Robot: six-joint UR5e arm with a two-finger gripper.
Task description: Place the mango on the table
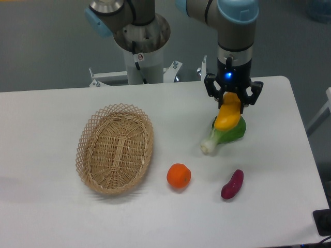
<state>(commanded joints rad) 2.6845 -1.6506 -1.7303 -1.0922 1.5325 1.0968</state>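
The mango [228, 115] is a yellow-orange elongated fruit hanging upright from my gripper [232, 101], whose black fingers are shut on its upper end. It hangs above the white table [155, 103] at the right rear, right over a green vegetable. I cannot tell whether the mango's lower end touches that vegetable.
A green leafy vegetable with a white stalk [223, 136] lies under the mango. A round orange [178, 175] and a dark purple sweet potato [232, 184] lie nearer the front. A wicker basket [115, 148] stands at the left. The arm's base [139, 41] stands behind the table.
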